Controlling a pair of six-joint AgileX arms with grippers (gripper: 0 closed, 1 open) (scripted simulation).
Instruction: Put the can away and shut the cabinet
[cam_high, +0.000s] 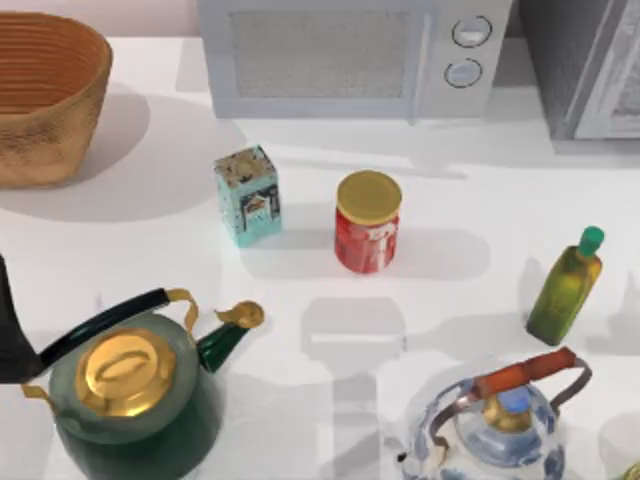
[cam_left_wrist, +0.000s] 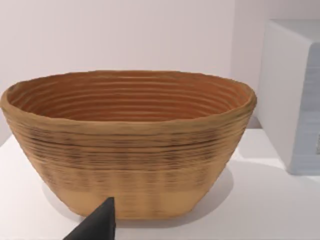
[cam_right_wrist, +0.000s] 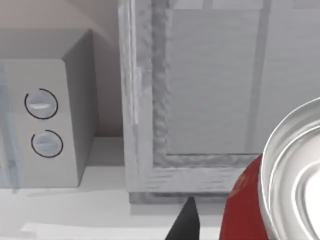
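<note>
Your right gripper (cam_right_wrist: 188, 222) faces the cabinet (cam_right_wrist: 210, 100) at the table's far right corner, with the can (cam_right_wrist: 247, 207) just beside it. You cannot tell its grip. The left gripper (cam_left_wrist: 100, 224) idles by the basket (cam_left_wrist: 130, 155).

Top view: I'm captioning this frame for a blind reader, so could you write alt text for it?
A red jar with a gold lid stands mid-table beside a teal patterned box. Behind them sit a white microwave, a woven basket at far left and the grey cabinet at far right. Nearer are a green kettle, a blue-and-white kettle and a green-capped oil bottle.
</note>
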